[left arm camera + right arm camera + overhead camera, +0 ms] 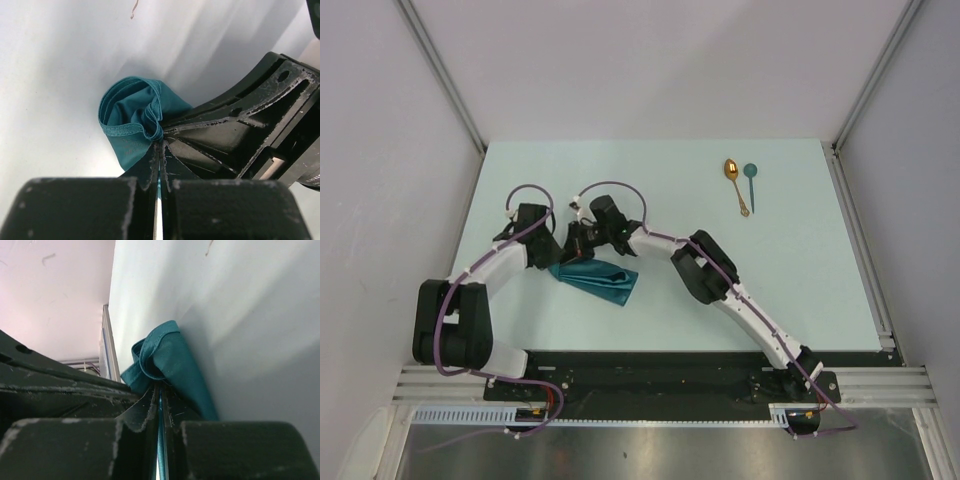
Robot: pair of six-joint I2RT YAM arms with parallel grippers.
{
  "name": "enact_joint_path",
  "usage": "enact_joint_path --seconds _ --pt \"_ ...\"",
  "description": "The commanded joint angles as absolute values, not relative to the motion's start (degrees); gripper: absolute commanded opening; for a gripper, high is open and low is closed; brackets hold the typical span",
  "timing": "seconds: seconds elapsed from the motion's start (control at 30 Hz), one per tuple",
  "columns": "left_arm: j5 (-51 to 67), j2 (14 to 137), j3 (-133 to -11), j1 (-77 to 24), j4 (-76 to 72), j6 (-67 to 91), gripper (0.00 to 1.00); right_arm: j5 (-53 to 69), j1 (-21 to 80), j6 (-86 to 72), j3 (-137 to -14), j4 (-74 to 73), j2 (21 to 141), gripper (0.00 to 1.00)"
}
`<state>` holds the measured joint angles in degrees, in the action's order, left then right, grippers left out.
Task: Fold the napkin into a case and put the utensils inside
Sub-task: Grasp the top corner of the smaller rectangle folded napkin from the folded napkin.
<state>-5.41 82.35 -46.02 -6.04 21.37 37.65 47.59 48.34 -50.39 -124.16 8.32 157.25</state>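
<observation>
**2 tools pinched on the napkin (600, 282), centre-left of the table (790, 290)**

Surroundings: pale table, grey walls (380, 150) on 3 sides. 2 spoons lie side by side at the upper right of the top view, well apart from the arms. The gold spoon (737, 188) is on the left and the teal spoon (751, 185) on the right, bowls toward the far edge.

The napkin is a crumpled teal wedge whose upper-left end meets the tools. The left gripper (160, 145) is clamped tight on a gathered fold, and the right gripper (160, 388) is likewise clamped on cloth. Tips nearly meet, and each black body crowds 1 side of the other's wrist view.
</observation>
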Motion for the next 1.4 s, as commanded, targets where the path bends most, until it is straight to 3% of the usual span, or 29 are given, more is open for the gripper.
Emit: enact_joint_path --seconds 0.0,0.17,0.33,0.53,0.87,1.13,1.37 --pt "-4.48 82.53 -44.91 -6.50 18.11 39.90 0.00 46.06 49.31 -50.80 -129.02 8.79 159.43 0.09" --pt "-5.36 82.62 -45.00 -6.50 18.28 41.13 0.00 47.98 47.82 -54.22 -131.84 10.01 161.64 0.13" --pt "-7.73 80.69 -45.44 -5.80 19.95 41.22 0.00 48.51 46.06 -53.88 -119.21 14.94 151.72 0.16" --pt "-8.00 80.33 -45.26 -5.19 20.21 41.92 0.00 49.13 45.79 -51.07 -114.87 14.59 147.57 0.18" --pt "-7.38 79.28 -44.56 -5.10 19.60 42.98 0.00 48.69 48.34 -50.98 -121.28 11.96 153.19 0.15" --pt "-6.68 78.13 -42.98 -5.10 18.37 43.59 0.00 47.90 50.36 -52.38 -135.51 8.26 162.23 0.15" --pt "-6.24 78.66 -42.63 -5.01 17.67 43.68 0.00 48.08 49.57 -50.63 -129.41 9.13 159.54 0.15"
